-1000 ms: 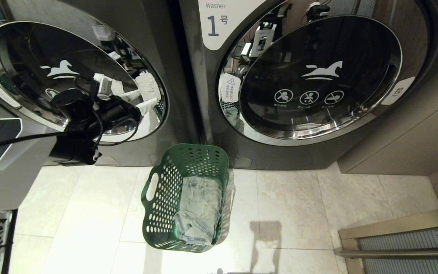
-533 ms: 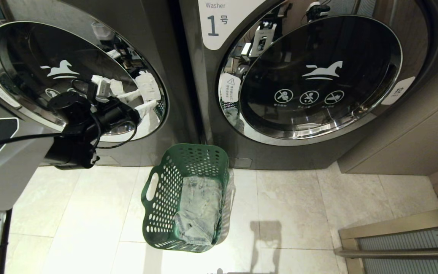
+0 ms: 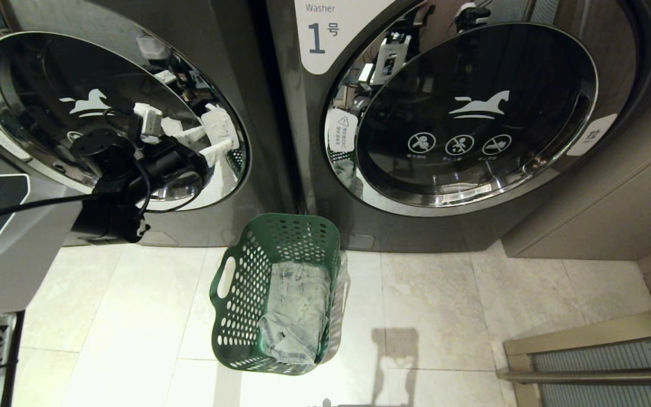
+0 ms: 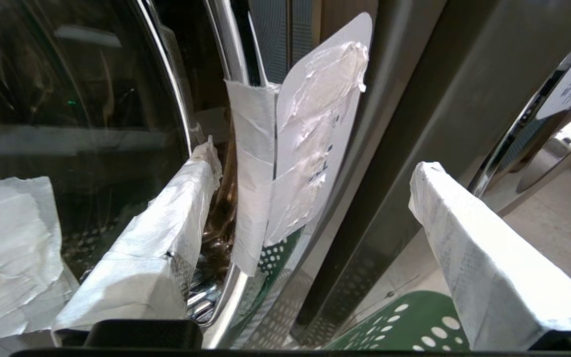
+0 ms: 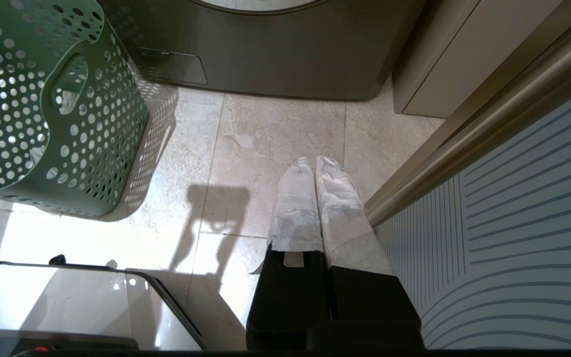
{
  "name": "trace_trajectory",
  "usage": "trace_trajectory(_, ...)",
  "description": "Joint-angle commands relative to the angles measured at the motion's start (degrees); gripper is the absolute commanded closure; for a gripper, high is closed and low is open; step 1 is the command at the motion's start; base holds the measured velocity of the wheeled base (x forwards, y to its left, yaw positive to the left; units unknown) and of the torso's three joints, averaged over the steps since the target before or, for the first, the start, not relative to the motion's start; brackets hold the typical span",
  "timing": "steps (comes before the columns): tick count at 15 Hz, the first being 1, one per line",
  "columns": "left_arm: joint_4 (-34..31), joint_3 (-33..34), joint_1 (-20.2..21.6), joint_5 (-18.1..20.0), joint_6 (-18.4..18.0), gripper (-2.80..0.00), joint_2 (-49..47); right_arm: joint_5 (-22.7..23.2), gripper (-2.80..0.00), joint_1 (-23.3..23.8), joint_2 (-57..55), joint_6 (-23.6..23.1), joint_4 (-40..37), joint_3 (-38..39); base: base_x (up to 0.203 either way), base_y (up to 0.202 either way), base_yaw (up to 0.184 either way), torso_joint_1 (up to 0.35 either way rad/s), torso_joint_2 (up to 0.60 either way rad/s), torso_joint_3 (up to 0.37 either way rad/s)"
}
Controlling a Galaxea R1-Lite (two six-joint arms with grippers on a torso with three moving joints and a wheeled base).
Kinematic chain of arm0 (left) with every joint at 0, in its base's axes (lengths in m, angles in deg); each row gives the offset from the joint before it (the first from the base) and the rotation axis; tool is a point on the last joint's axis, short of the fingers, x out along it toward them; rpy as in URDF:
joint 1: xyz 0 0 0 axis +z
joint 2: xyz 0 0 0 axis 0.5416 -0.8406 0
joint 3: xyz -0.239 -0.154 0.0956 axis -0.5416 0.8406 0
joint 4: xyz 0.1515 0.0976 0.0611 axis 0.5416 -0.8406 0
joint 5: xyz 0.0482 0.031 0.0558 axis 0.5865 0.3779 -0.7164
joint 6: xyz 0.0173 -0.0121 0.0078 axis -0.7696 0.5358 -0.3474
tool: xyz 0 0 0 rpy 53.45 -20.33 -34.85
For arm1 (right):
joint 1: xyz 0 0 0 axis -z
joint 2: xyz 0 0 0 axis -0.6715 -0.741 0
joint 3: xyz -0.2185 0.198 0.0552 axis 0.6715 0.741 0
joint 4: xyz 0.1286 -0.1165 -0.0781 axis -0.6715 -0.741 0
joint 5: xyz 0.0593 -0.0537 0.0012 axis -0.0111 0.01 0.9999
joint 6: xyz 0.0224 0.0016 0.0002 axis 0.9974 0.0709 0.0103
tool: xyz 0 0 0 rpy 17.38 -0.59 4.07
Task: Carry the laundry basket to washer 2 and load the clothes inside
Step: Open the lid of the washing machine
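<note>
The green laundry basket stands on the floor tiles in front of the gap between two dark grey washers. The pale denim clothes lie folded inside it. The washer on the left has a round glass door with a horse mark; its number is out of view. My left gripper is at that door's right rim and is open. In the left wrist view the left gripper straddles the chrome rim and a taped white label, holding nothing. My right gripper hangs shut over the floor, right of the basket.
The right-hand washer bears a label reading 1. A beige cabinet stands beside it, and a ribbed panel with a metal rail sits at the lower right. Pale floor tiles lie open to the right of the basket.
The left arm has barely shifted in front of the left door. The basket, the clothes and the right gripper are as before.
</note>
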Motion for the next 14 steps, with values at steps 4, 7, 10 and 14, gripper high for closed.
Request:
trace_trajectory(4, 0.4, -0.3, -0.5, 2.5, 2.0, -2.8, -0.5, 0.0, 0.0, 0.0, -0.1, 0.0, 0.0, 0.0, 0.0, 0.0, 0.0, 0.0, 0.0, 0.0)
trace_trajectory(7, 0.4, -0.8, -1.2, 3.2, 2.0, -2.8, -0.8, 0.0, 0.0, 0.0, -0.1, 0.0, 0.0, 0.0, 0.0, 0.0, 0.0, 0.0, 0.0, 0.0)
trace_trajectory(10, -0.7, -3.8, -1.6, 3.2, 2.0, -2.8, -2.1, 0.0, 0.0, 0.0, -0.1, 0.0, 0.0, 0.0, 0.0, 0.0, 0.0, 0.0, 0.0, 0.0)
trace_trajectory(14, -4.3, -7.3, -1.7, 3.5, 2.1, -2.8, -3.8, 0.0, 0.0, 0.0, -0.1, 0.0, 0.0, 0.0, 0.0, 0.0, 0.0, 0.0, 0.0, 0.0)
